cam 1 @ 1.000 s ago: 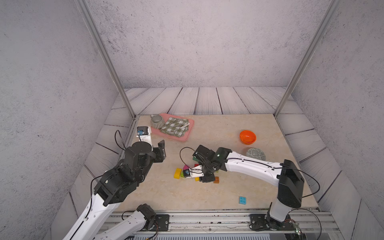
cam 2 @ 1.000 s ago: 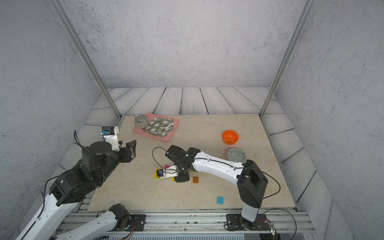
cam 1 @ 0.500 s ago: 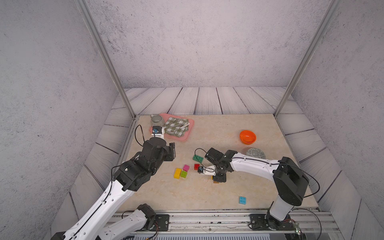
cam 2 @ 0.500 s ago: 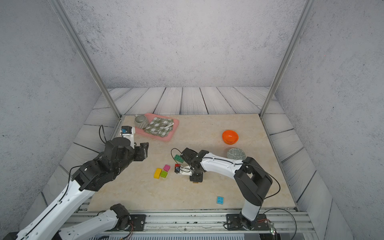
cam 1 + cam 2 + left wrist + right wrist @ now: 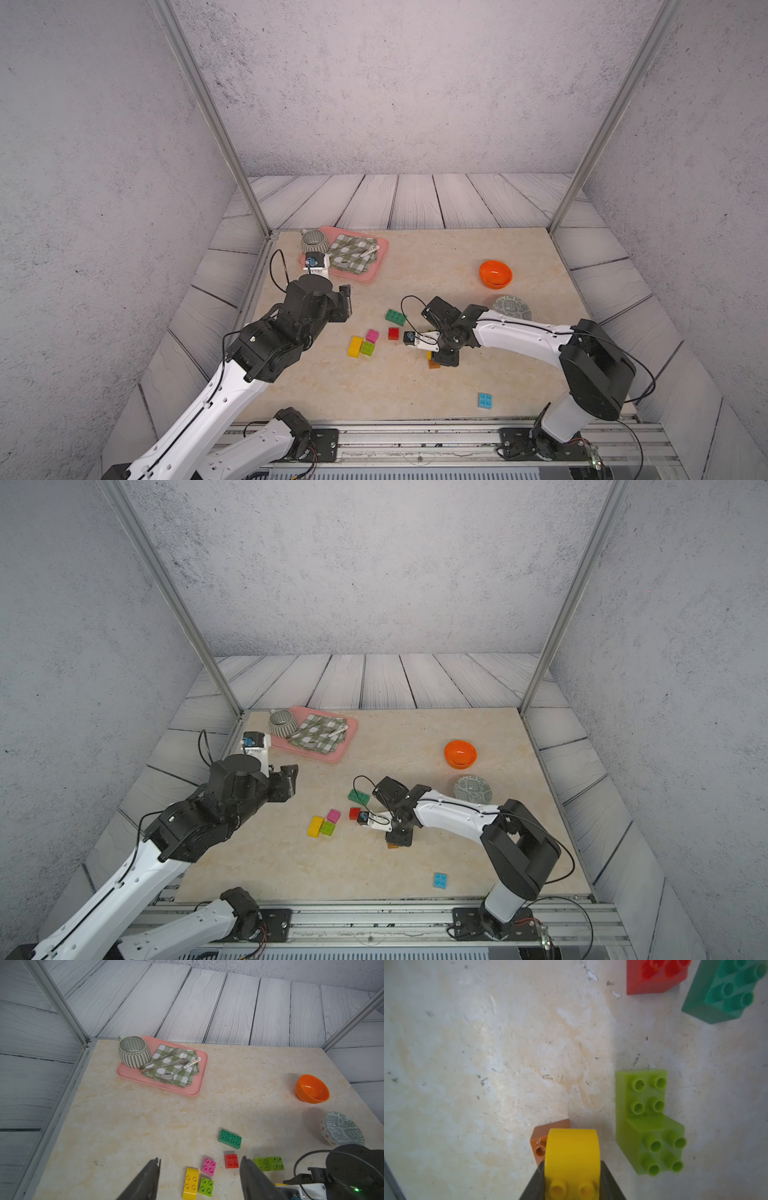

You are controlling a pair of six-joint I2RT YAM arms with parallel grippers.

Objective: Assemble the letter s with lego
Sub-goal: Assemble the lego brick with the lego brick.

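Rightward is where the right hand (image 5: pixel 445 358) has gone over the last second. It stood just right of the yellow, lime and pink group and now hangs a little farther right, above the brown brick (image 5: pixel 540 1140). Its fingers are clamped on a yellow brick (image 5: pixel 572 1151) with a rounded top, which the right wrist view shows overlapping the brown one from above. Whether the two touch I cannot tell. Meanwhile the left hand (image 5: pixel 200 1160) has moved in only slightly. It now hovers on the far-left side of the bricks, fingers apart and empty.

On the bench the lego lies loose:
- a yellow oblong (image 5: pixel 355 346) just beside a lime square (image 5: pixel 367 348)
- a pink square (image 5: pixel 372 336) just beyond them
- a red square (image 5: pixel 393 333) to their right
- a dark green oblong (image 5: pixel 395 316) farther back
- a stepped lime piece (image 5: pixel 650 1122) beside the carried brick
- a blue square (image 5: pixel 484 400) well apart at the near right

The orange bowl (image 5: pixel 495 274) sits far right, away from all of them.

No S shape shows yet, so the build looks to be at its start. The shift suggests the yellow brick is meant for the brown one. The left hand may be coming in to steady the pieces or fetch the next.
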